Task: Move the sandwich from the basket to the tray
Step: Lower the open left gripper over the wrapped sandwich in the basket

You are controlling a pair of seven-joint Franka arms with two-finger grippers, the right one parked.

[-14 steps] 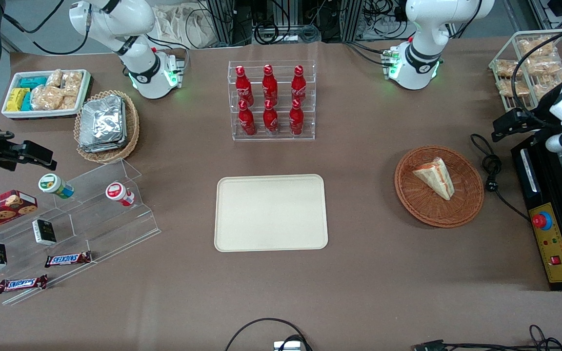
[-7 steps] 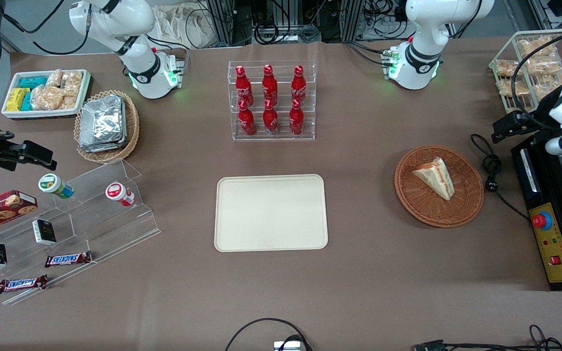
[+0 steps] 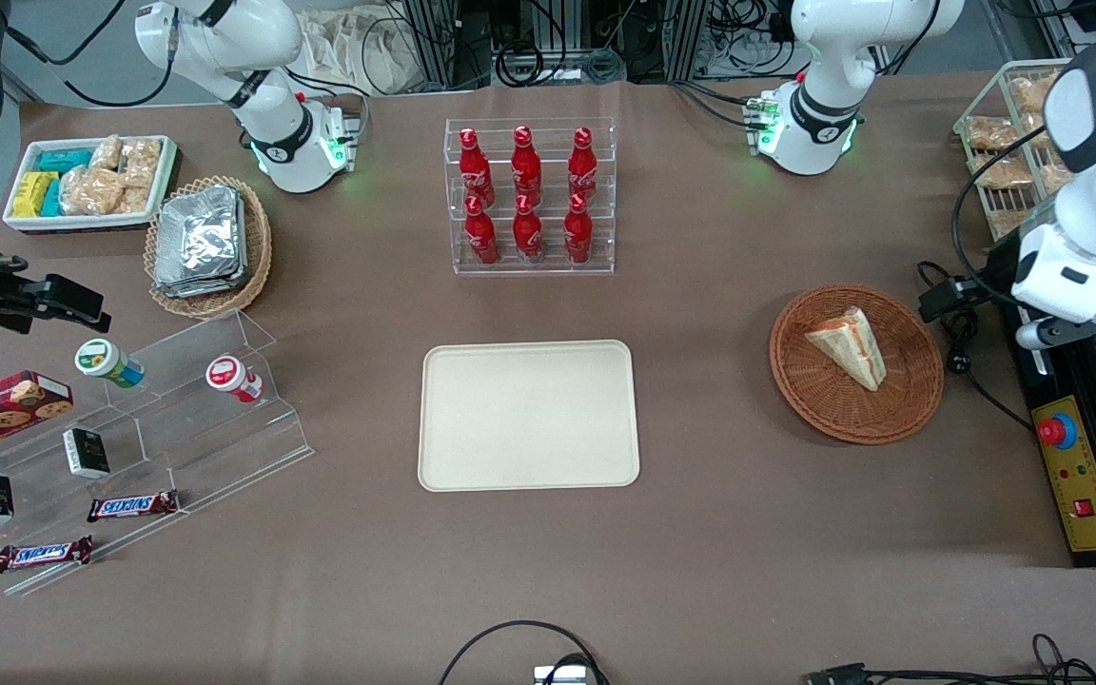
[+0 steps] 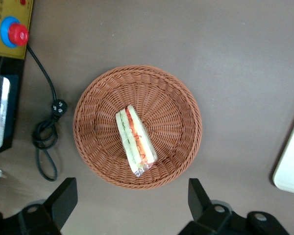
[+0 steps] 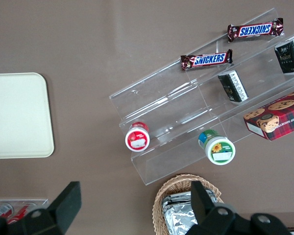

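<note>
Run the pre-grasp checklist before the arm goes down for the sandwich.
1. Sandwich lies in the basket, nothing covering it: ok.
2. End effector open, fingers spread wide: ok.
3. End effector over the sandwich: ok; in the wrist view it is centred near the basket's middle, well above it.
4. Tray bare for the drop: ok.
5. Black cable beside the basket lies outside its rim: ok.
6. Finger line set across the wedge's narrow width: ok.

A brown-covered table (image 3: 719, 533) fills the scene under even overhead light, with metal framing and tangled black cables (image 3: 548, 43) along its farthest edge and a black control box (image 3: 1076, 457) at the working arm's end.
</note>
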